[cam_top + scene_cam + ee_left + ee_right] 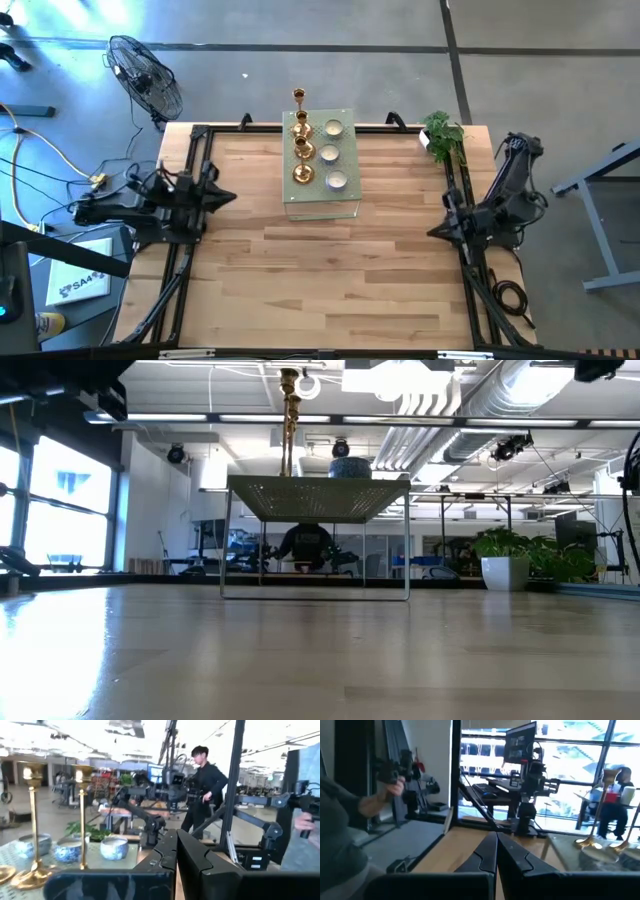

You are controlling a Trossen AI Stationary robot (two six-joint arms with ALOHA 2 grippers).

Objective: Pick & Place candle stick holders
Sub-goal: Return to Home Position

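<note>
You are seeing the three gold holders (301, 150) standing in a row on the pale green shelf (320, 203) at the table's (300, 290) 12 o'clock, with three low round cups (332, 153) sitting at their 3 o'clock, while the left gripper (231, 196) at 9 o'clock and the right gripper (431, 233) at 3 o'clock are moving with fingers pressed together, gripping nothing.

The high camera looks straight down on the light wooden table (300, 290); the low camera looks level across it. Each wrist camera, close behind the left gripper (176, 839) or right gripper (496, 841), faces out into the room, with the pale green perforated slab (316, 200) that all views share off to one side.
</note>
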